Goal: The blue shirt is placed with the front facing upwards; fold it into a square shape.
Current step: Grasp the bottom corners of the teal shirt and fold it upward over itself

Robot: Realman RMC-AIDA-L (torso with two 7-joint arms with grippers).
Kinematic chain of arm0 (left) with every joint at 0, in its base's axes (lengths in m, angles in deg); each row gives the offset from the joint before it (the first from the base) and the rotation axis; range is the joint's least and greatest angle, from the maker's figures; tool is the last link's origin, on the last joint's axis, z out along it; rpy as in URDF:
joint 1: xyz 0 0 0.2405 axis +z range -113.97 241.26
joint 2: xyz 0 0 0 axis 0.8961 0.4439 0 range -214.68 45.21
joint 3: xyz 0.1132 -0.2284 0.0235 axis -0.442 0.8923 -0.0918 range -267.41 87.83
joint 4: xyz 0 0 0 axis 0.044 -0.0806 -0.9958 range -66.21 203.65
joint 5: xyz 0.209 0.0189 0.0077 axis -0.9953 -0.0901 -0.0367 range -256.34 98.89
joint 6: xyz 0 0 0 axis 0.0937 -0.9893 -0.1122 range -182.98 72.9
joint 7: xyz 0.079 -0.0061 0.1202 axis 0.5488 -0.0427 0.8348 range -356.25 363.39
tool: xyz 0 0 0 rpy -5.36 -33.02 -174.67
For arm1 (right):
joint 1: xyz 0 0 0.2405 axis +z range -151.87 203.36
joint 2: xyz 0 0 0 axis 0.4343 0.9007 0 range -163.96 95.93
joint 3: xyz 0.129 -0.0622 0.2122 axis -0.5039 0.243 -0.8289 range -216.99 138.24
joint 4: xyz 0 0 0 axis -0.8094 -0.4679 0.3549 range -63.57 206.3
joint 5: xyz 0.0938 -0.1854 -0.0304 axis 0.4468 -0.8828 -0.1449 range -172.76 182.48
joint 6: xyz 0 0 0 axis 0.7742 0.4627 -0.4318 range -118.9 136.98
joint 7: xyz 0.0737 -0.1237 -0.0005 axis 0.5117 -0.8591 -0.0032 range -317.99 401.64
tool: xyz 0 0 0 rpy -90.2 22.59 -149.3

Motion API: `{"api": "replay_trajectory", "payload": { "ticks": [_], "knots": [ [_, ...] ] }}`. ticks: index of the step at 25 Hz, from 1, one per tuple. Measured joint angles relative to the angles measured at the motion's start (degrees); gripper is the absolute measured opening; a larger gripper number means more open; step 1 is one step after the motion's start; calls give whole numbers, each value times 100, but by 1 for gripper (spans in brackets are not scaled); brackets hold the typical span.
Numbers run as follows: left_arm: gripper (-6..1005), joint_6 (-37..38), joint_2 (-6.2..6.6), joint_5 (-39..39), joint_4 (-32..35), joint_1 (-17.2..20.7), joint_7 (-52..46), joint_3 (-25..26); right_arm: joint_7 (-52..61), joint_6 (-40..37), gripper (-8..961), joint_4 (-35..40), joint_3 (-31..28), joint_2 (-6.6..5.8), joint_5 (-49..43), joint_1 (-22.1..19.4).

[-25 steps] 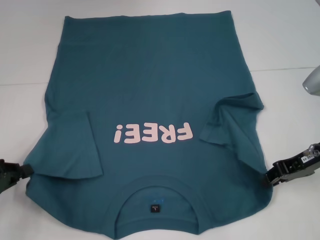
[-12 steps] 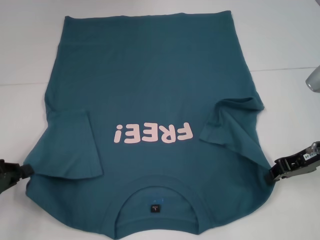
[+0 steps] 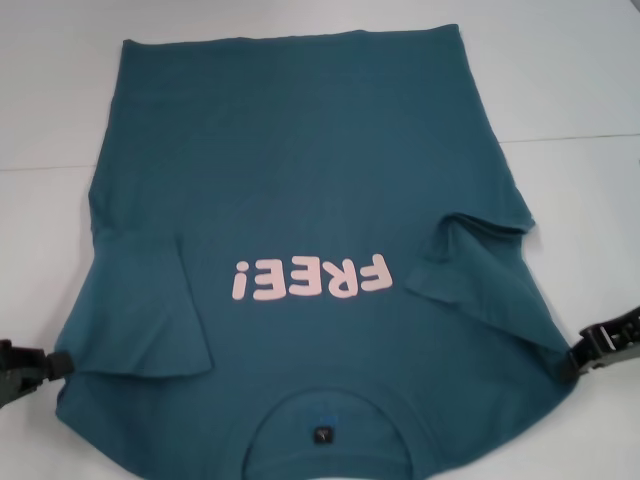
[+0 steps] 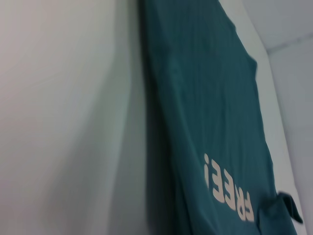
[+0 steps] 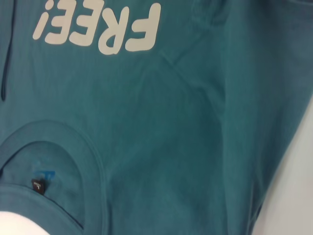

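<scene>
Fingers of both the left gripper (image 3: 45,365) and right gripper (image 3: 580,355) pinch the blue shirt (image 3: 300,200) at its shoulders; lift evenly, keeping the fabric taut over the desk (image 3: 570,90).

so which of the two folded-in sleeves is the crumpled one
The sleeve on the robot's right side of the blue shirt: it is bunched and puckered near the right gripper, while the left-side sleeve lies flat and smooth.
</scene>
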Motion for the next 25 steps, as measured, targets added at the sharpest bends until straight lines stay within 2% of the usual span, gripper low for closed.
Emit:
{"api": "replay_trajectory", "payload": {
  "ticks": [8, 18, 21, 25],
  "knots": [
    [11, 735, -6, -195, 472, 217, -53, -360, -33, -594, 43, 428, 45, -29, -46, -260],
    [11, 1250, -43, -820, 691, 343, 0, -409, -134, -1032, 42, 625, 50, -58, -58, -604],
    [12, 1322, -48, -983, 723, 353, 1, -426, -186, -1087, 42, 626, 48, -33, -58, -659],
    [12, 1409, -60, -1135, 726, 362, 12, -448, -261, -1218, 42, 641, 41, 60, -58, -699]
  ]
}}
